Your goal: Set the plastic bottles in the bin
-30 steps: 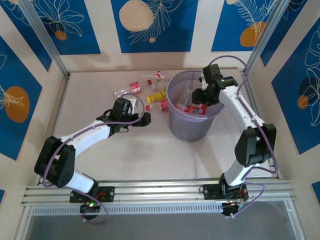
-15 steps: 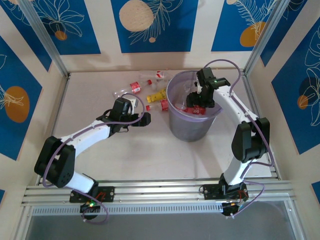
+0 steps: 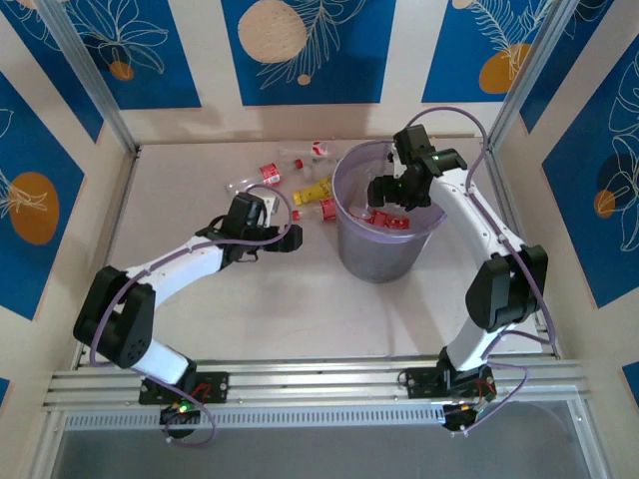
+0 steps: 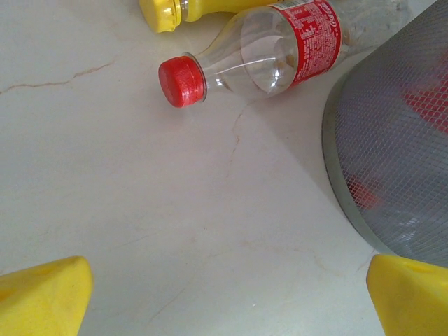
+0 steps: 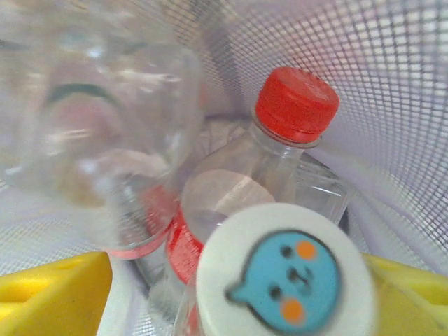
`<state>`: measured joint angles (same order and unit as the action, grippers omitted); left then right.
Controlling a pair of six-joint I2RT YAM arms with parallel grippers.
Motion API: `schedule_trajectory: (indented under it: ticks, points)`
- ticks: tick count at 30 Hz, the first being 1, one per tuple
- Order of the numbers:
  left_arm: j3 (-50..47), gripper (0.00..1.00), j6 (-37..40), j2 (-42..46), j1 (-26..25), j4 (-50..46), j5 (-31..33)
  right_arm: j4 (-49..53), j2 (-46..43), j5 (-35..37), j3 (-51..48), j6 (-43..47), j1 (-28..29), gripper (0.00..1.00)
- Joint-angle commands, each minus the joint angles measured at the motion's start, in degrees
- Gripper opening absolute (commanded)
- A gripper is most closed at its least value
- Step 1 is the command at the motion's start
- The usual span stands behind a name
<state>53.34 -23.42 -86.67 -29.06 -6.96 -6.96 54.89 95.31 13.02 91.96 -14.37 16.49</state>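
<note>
The bin (image 3: 384, 249) stands at the table's middle right; its mesh-like wall (image 4: 399, 140) is at the right of the left wrist view. My right gripper (image 3: 387, 192) hangs over its mouth, open. Between its yellow fingers (image 5: 52, 290) a bottle's white cap with a blue face (image 5: 283, 273) sits close below, blurred, above a red-capped bottle (image 5: 294, 105) and a clear bottle (image 5: 105, 126) inside the bin. My left gripper (image 3: 290, 238) is open over bare table (image 4: 227, 294), short of a red-labelled, red-capped bottle (image 4: 280, 52) and the yellow bottle (image 4: 182, 8).
More bottles lie on the table left of and behind the bin: the yellow one (image 3: 315, 192), a red-labelled one (image 3: 327, 208), and several near the back (image 3: 268, 172). Walls and metal posts close off the table's back and sides.
The right gripper's jaws have spread apart over the bin, and its wrist has shifted slightly. The left arm has barely moved.
</note>
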Motion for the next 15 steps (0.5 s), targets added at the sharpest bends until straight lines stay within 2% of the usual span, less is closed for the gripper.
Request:
schedule_trajectory:
  ticks: [1,4,8,15]
  points:
    - [4.27,1.0,2.86,-2.09,-0.18,-3.06,-2.4,1.15,-3.81,-4.74,2.34,-0.04,-0.44,0.88]
    - [6.82,1.0,4.67,-3.69,-0.07,-5.04,-2.53,1.48,-5.4,-6.11,2.81,-0.19,-0.59,0.89]
    - [10.54,1.0,8.3,-4.84,0.51,-8.46,0.62,2.32,-8.42,-6.65,3.32,-0.3,-0.76,0.89]
    - [22.13,1.0,13.39,-11.08,7.08,-15.26,6.91,0.28,-16.14,-12.74,0.18,-2.45,-3.15,0.89]
